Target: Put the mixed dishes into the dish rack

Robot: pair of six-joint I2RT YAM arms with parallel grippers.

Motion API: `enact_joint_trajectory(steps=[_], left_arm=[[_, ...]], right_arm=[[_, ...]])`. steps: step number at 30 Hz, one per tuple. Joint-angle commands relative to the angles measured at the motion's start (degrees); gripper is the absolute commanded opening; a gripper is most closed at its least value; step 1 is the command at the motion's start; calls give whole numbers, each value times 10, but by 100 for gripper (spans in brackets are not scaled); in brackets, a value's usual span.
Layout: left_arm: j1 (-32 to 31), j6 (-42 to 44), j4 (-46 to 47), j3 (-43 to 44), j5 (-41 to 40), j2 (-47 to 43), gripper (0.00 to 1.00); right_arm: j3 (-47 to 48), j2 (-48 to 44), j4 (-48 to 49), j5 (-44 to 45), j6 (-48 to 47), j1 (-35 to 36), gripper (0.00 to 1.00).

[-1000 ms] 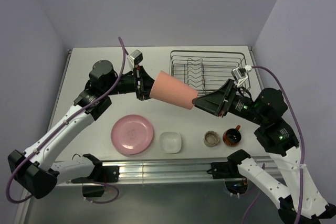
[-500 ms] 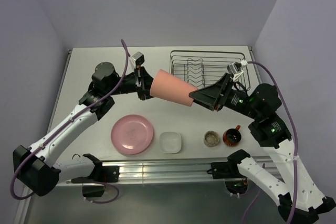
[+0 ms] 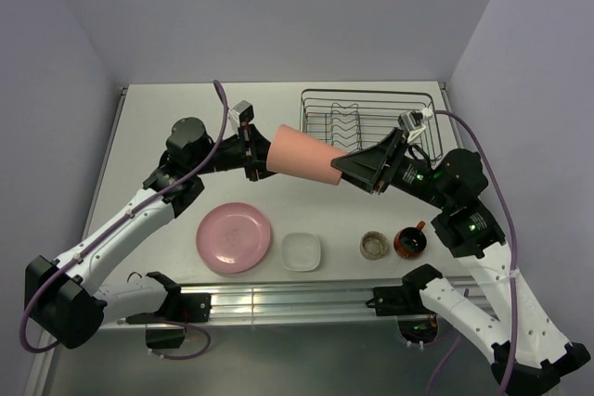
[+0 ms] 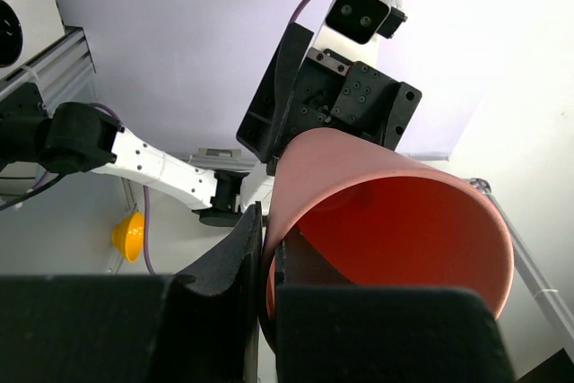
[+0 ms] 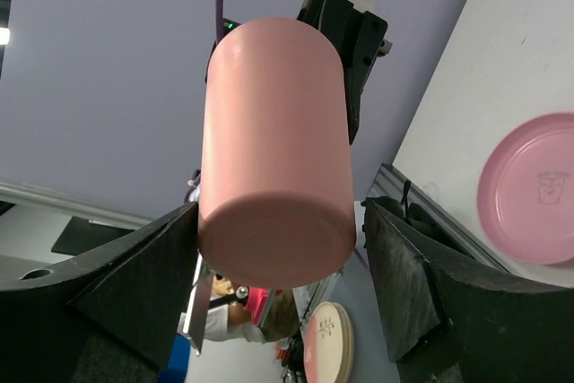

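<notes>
Bright even diffuse light, soft shadows on table (image 3: 278, 108), top view sharp, wrist views bowed at edges

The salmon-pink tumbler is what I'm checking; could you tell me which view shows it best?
Top external: the whole tumbler, sideways in the air, left gripper pinching its rim, right gripper open around its base. Left wrist shows only its mouth and inside; right wrist its base and side.
</notes>
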Motion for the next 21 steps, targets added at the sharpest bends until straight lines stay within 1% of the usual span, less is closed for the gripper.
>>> enact_joint_trajectory(steps=[1,10,15,18,20,21], left_arm=[[-3,-25,66,-7,-7,-19,0],[-3,-28,73,-18,-6,-17,0],[-3,-24,67,-15,-3,-12,0],[-3,-20,67,-12,-3,-5,0],[-3,-20,68,-10,-2,1,0],[-3,-20,68,-8,-1,2,0]], right_arm=[[-4,0,57,-9,12,-1,81],[-1,14,90,-16,29,4,81],[-4,19,92,-17,36,10,80],[-4,22,108,-16,42,16,77],[-4,24,109,-12,42,21,77],[-3,25,109,-11,42,25,79]])
